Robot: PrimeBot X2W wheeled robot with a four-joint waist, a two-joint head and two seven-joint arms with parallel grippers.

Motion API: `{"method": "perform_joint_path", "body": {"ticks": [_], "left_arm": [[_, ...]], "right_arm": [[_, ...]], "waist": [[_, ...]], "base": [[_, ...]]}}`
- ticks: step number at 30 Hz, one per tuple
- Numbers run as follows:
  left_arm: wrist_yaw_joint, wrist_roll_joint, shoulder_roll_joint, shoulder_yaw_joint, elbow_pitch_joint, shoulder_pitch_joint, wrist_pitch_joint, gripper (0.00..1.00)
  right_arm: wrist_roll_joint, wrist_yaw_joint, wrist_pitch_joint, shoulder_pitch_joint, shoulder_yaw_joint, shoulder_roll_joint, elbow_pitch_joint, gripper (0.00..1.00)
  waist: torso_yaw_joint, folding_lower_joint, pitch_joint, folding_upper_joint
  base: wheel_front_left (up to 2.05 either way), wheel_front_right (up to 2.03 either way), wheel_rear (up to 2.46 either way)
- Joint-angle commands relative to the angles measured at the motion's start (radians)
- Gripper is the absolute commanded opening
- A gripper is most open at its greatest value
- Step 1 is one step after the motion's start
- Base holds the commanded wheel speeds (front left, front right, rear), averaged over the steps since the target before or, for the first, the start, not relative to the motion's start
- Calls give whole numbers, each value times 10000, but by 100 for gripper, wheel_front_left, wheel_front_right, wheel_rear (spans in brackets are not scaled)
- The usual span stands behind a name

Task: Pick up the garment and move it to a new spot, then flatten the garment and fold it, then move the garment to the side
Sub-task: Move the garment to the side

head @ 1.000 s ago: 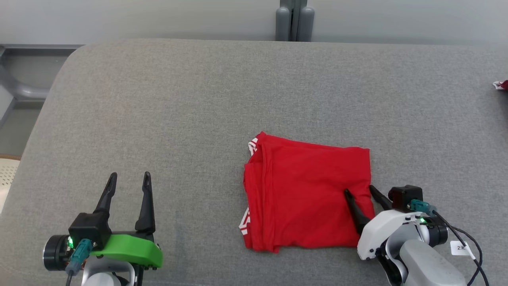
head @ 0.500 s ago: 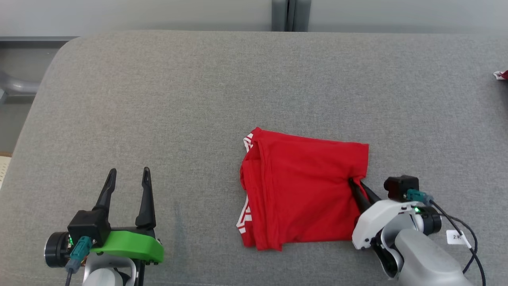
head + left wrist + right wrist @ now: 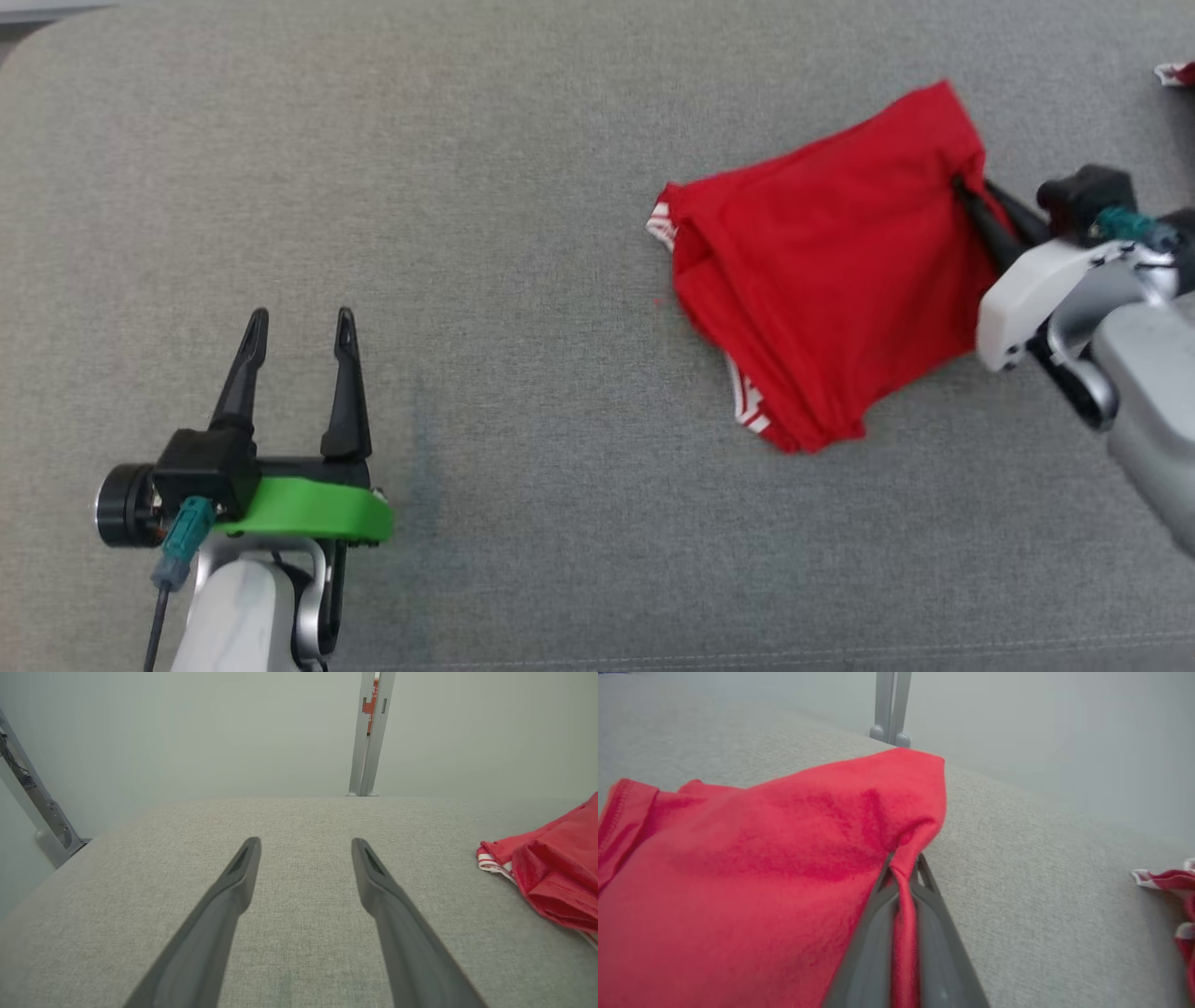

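right hand clamped on the right edge of the folded red garment, which lies right-of-centre on the grey surface, skewed diagonally, striped hem toward the wide-open left hand.

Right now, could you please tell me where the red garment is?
In the head view the red garment is upper right on the grey surface, its right edge pinched in the right claw.

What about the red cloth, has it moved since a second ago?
Yes: the red garment has slid rightward, nearer the red-and-white scrap.
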Motion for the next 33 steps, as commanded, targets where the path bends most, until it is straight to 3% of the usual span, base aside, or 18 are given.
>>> {"method": "perform_joint_path", "body": {"ticks": [1,10,18,24,30,31,32,33], "left_arm": [[49,77,33,3,-117,-318,-77,100],[172,525,426,-94,-835,-1074,54,100],[272,694,696,-201,-1685,-1089,462,100],[311,767,814,-292,-2357,-983,789,100],[315,798,845,-401,-2683,-1056,898,100],[340,797,839,-411,-2693,-1051,903,100],[360,784,829,-437,-2704,-1051,912,100],[372,782,824,-451,-2709,-1056,898,100]], "right_arm": [[118,-19,89,-393,85,-349,-212,0],[796,-19,530,-1943,51,-2832,-1403,0],[1590,-19,1058,-2661,7,-4535,-1835,0],[1685,-19,1474,-3541,271,-5213,-1301,0],[1823,-20,1633,-4415,578,-5179,11,0],[1785,-19,1574,-4500,616,-5116,225,13],[1700,-19,1489,-4585,679,-5052,523,77],[1649,-20,1448,-4644,723,-4980,759,100]], "waist": [[-849,0,1135,-1],[-2035,0,2582,-1],[-2498,0,2993,-1],[-2509,0,3183,-1],[-2341,0,3433,-1],[-2323,0,3461,-1],[-2290,0,3503,-1],[-2267,0,3526,-1]], "base": [[0,0,0],[0,0,0],[0,0,0],[0,0,0],[0,0,0],[0,0,0],[0,0,0],[0,0,0]]}}
